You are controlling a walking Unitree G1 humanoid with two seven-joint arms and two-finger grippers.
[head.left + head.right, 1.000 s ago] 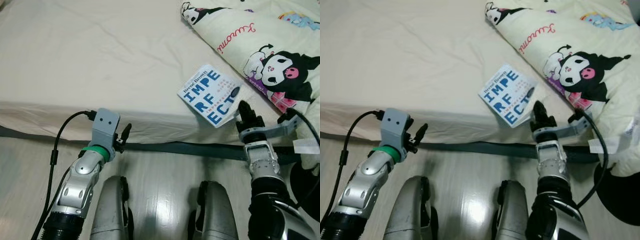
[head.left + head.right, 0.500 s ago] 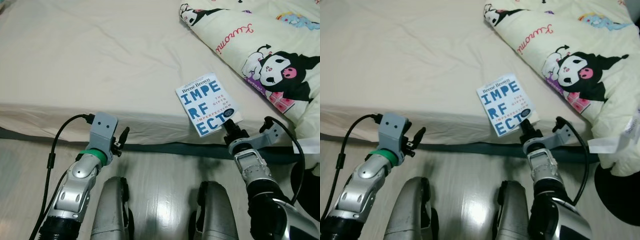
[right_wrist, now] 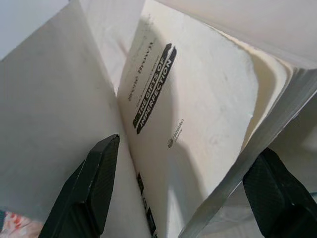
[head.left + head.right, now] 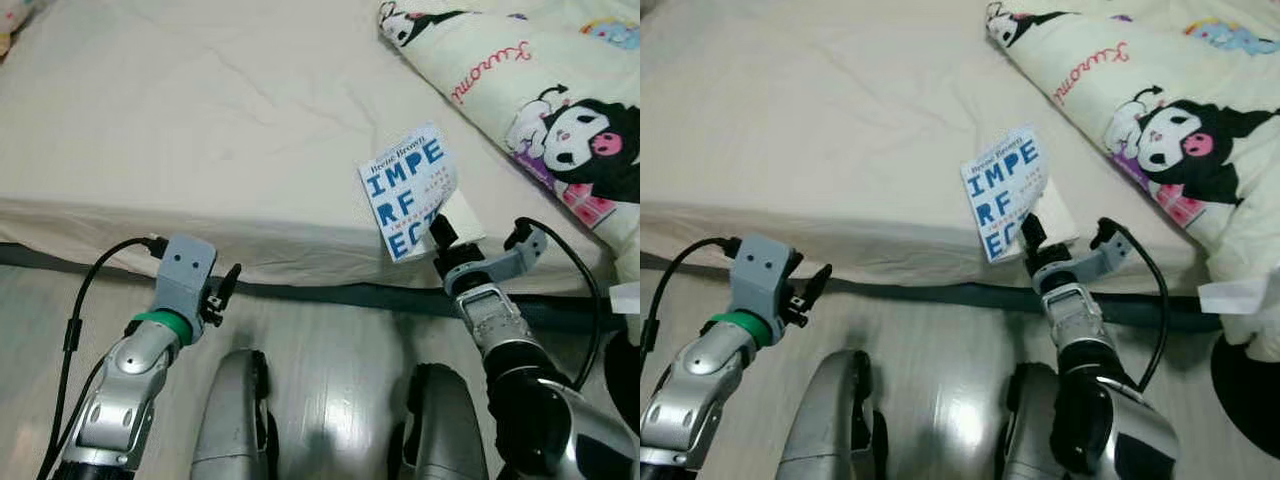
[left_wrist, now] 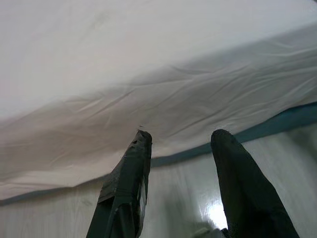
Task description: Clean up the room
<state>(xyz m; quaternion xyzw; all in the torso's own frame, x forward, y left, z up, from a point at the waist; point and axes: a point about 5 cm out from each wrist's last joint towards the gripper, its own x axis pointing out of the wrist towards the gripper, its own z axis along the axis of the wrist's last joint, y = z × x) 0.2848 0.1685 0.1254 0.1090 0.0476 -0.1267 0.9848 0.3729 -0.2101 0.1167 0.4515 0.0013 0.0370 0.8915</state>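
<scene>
A white book (image 4: 405, 190) with big blue letters lies at the front edge of the bed (image 4: 200, 120). Its cover stands lifted off the pages (image 4: 462, 215), which stay flat on the sheet. My right gripper (image 4: 440, 235) is at the book's near corner. In the right wrist view the gripper (image 3: 188, 148) is open wide; one finger (image 3: 89, 188) sits by the crease under the cover and the other (image 3: 275, 198) is past the page block's edge. The title page (image 3: 198, 99) faces the camera. My left gripper (image 4: 228, 285) is open in front of the mattress edge, holding nothing.
A cream blanket (image 4: 560, 110) with cartoon prints is heaped on the bed at the right. A dark base strip (image 4: 330, 293) runs under the mattress above the pale wood floor (image 4: 330, 350). A black round thing (image 4: 1245, 385) lies on the floor at far right.
The book's cover has risen from flat to standing up. My right gripper has pushed in at the book's near corner. The left arm has moved a little.
</scene>
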